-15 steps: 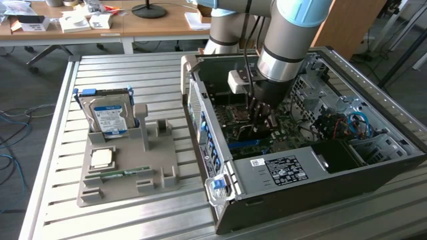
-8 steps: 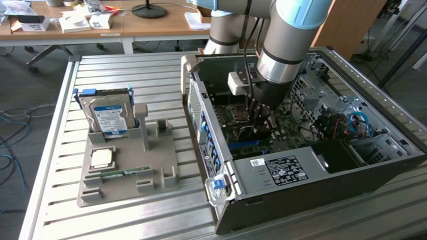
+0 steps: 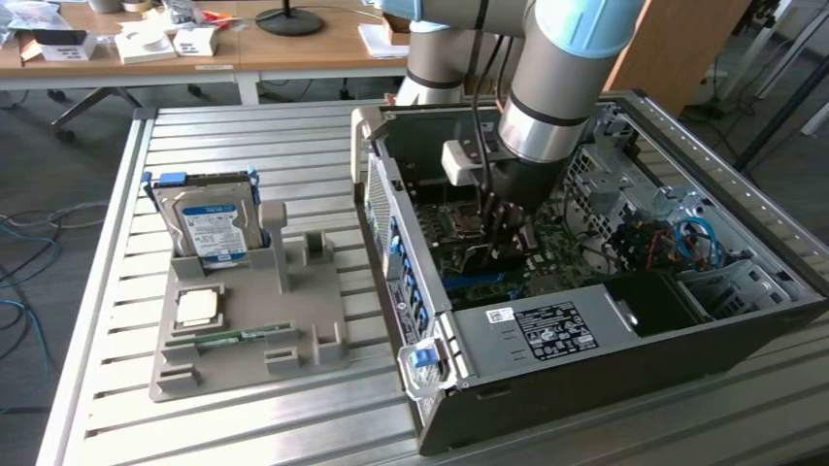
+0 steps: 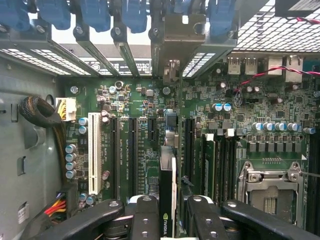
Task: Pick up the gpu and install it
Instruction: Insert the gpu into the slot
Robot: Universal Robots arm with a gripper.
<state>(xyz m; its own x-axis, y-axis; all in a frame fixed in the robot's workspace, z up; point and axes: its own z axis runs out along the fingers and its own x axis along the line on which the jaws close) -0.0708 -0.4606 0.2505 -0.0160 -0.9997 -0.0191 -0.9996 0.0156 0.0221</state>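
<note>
My gripper [image 4: 167, 212] is shut on the gpu [image 4: 167, 175], a thin dark card seen edge-on between the two black fingers [image 4: 145, 217], with a green logo on it. The card runs along the motherboard [image 4: 145, 100] between the black expansion slots. Its pale metal bracket [image 4: 172, 45] stands at the case's rear slot openings. Whether the card sits in a slot I cannot tell. In the exterior view the gripper [image 3: 506, 233] reaches down into the open computer case [image 3: 583, 388], low over the board.
A white slot [image 4: 94, 152] and the CPU socket [image 4: 270, 192] flank the card. Outside the case, a grey fixture [image 3: 247, 359] holds a hard drive [image 3: 214, 228], a processor [image 3: 197, 308] and a green memory stick [image 3: 240, 336]. The power supply [image 3: 545, 330] fills the case's near end.
</note>
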